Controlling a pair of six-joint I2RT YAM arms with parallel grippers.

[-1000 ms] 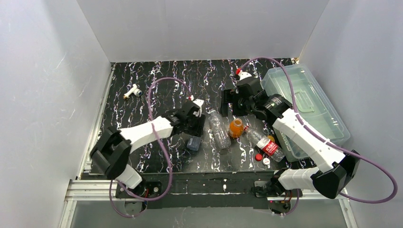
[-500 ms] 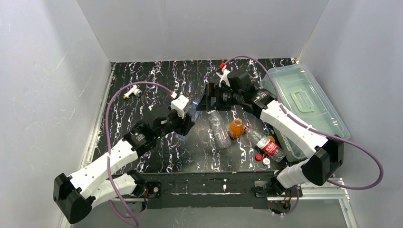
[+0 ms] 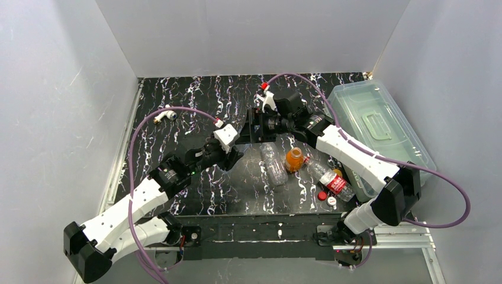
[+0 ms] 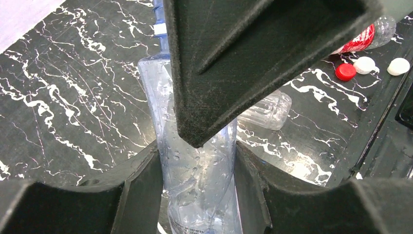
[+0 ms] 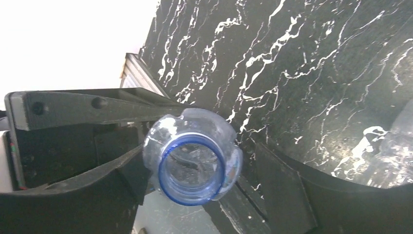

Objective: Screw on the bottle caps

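My left gripper (image 3: 232,151) is shut on a clear, uncapped bottle (image 4: 199,187) and holds it off the table, its fingers (image 4: 141,190) clamped on the body. The bottle's blue-rimmed open mouth (image 5: 163,181) points at my right gripper (image 3: 253,125), which is open with a finger on either side of the neck and holds no cap. A red cap (image 4: 346,71) and two white caps (image 4: 365,65) lie on the table at the front right; the red one also shows in the top view (image 3: 322,196).
A clear bottle (image 3: 273,163), an orange-juice bottle (image 3: 294,160) and a red-labelled bottle (image 3: 331,180) lie mid-table. A clear lidded bin (image 3: 379,133) stands at the right. A white-and-brass T fitting (image 3: 164,114) lies at the far left.
My left arm has lifted the clear bottle off the table. My right gripper has moved left until it straddles the bottle's mouth.
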